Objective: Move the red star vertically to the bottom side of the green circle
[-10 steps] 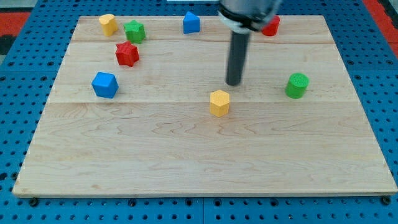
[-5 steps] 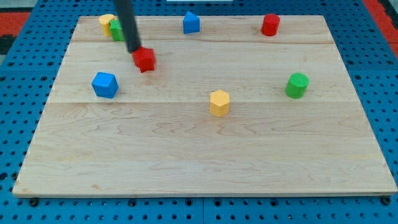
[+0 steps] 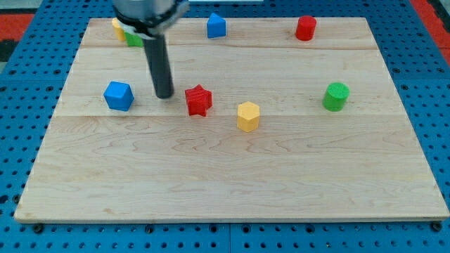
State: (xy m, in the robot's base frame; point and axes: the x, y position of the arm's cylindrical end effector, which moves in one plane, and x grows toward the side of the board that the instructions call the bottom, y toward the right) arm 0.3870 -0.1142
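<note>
The red star (image 3: 199, 100) lies near the board's middle, left of the yellow hexagonal block (image 3: 248, 116). The green circle (image 3: 336, 96) stands at the view's right, about level with the star. My tip (image 3: 164, 95) is on the board just left of the red star, a small gap apart, between it and the blue block (image 3: 118, 95).
A blue house-shaped block (image 3: 216, 25) and a red cylinder (image 3: 305, 28) sit along the view's top. A yellow block (image 3: 117, 28) and a green block (image 3: 133, 39) at the top left are partly hidden behind the arm. The wooden board (image 3: 232, 176) lies on a blue pegboard.
The red star has slid down and to the right, from the upper left to near the board's middle. My tip has followed it down and right.
</note>
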